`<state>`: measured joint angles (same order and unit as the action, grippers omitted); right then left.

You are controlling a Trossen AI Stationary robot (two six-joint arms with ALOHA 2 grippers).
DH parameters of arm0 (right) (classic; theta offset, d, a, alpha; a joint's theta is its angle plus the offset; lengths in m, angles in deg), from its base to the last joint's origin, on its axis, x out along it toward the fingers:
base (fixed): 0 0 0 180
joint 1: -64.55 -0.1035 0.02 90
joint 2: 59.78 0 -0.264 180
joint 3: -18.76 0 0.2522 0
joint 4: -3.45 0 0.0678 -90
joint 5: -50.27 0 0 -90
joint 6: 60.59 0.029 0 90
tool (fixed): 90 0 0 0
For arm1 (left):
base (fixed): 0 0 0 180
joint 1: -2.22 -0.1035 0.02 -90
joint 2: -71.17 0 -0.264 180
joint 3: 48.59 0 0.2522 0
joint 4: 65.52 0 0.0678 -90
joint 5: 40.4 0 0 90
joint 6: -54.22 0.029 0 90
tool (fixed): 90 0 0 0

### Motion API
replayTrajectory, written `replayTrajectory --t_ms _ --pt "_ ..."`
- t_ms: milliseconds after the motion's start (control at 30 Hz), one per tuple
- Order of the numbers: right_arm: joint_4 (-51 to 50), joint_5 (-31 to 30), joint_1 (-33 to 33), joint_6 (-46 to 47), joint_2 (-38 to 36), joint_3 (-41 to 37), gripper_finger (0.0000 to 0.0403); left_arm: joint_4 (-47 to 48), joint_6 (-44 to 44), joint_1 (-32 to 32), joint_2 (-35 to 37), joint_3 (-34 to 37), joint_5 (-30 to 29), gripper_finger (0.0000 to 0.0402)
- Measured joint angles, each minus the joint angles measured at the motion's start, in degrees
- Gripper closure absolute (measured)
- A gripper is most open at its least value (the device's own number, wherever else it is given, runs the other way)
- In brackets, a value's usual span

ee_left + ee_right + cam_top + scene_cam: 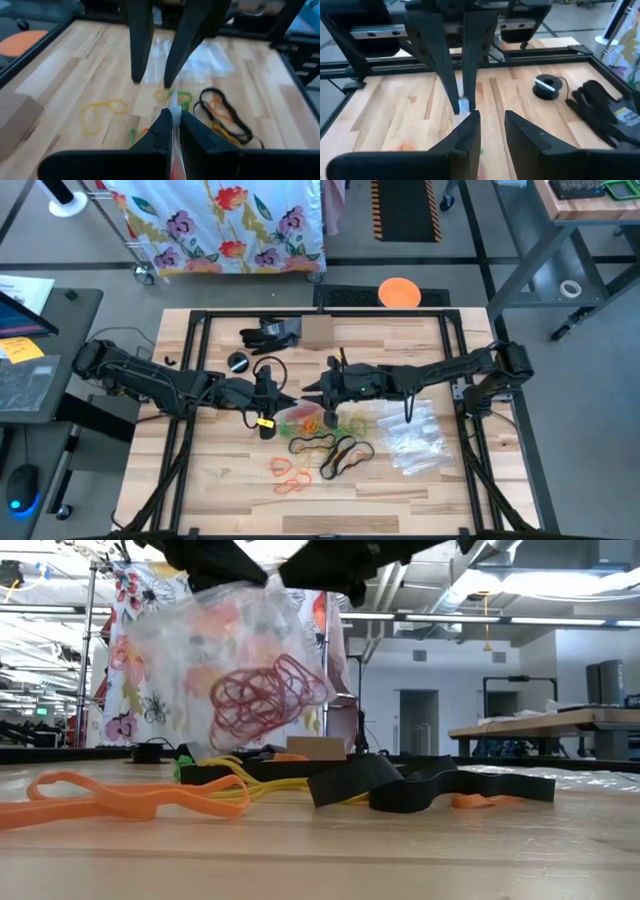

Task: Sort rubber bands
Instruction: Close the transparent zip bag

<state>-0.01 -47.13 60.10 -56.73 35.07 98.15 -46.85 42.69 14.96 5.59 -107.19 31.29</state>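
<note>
Red rubber bands sat tangled inside a clear, crinkly zip bag hung above the counter between both arms. Left gripper pinched its rim with jaws nearly closed; right gripper was empty near the bag, jaws narrow. Bagging reds seemed underway; next, probably fetching loose loops: thin orange, yellow, flat black ones

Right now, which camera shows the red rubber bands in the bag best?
The low view: the red rubber bands show clearly through the clear bag. From above they are a small blur; the wrist cameras barely show them.
</note>
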Motion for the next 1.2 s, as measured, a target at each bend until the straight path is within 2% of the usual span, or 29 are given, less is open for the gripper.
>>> replayTrajectory --t_ms 400,1200 --pt "-4.3 0.0 0.1 -0.9 0.1 0.1 0.0317 0.8 0.3 -1.4 0.0 0.0 -0.2 0.0393" --pt "-0.8 1.4 0.2 -3.7 0.1 0.0 0.0317 0.7 1.8 -3.0 -0.1 0.1 1.6 0.0393"
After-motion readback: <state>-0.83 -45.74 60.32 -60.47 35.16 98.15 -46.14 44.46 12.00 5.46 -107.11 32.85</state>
